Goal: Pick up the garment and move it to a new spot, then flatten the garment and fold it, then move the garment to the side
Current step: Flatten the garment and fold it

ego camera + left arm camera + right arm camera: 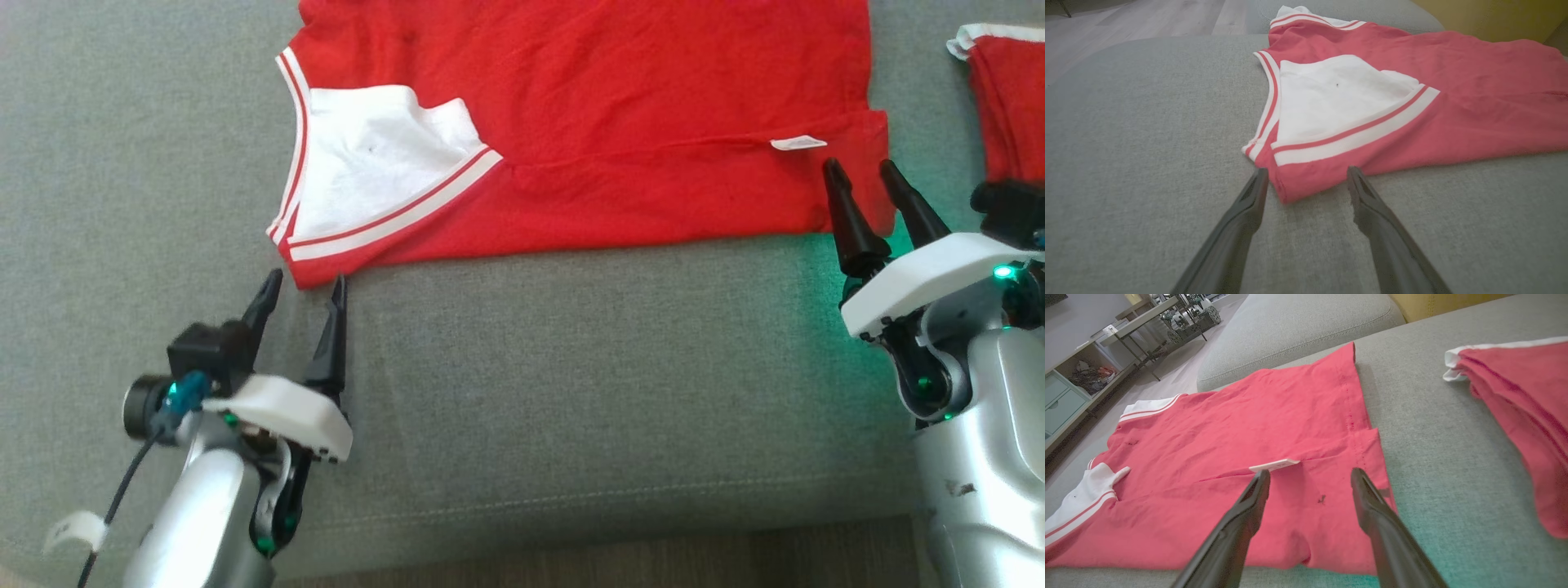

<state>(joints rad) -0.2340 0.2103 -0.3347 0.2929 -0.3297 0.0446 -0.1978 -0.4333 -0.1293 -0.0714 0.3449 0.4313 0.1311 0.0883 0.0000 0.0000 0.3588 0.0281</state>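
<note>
Broadly: grey cushion (522, 392) spans the head view. Red garment (620, 98) lies spread flat across its far half, with the white striped sleeve (384, 163) turned over the garment's left part. A second red garment (1008, 98) lies folded at the far right, apart from the first. Left gripper (306, 282) open and empty, fingers straddling the garment's near left corner. Right gripper (859, 167) open and empty over the near right corner; contact with cloth cannot be told. Small white label (798, 143) just beside its fingertips.
</note>
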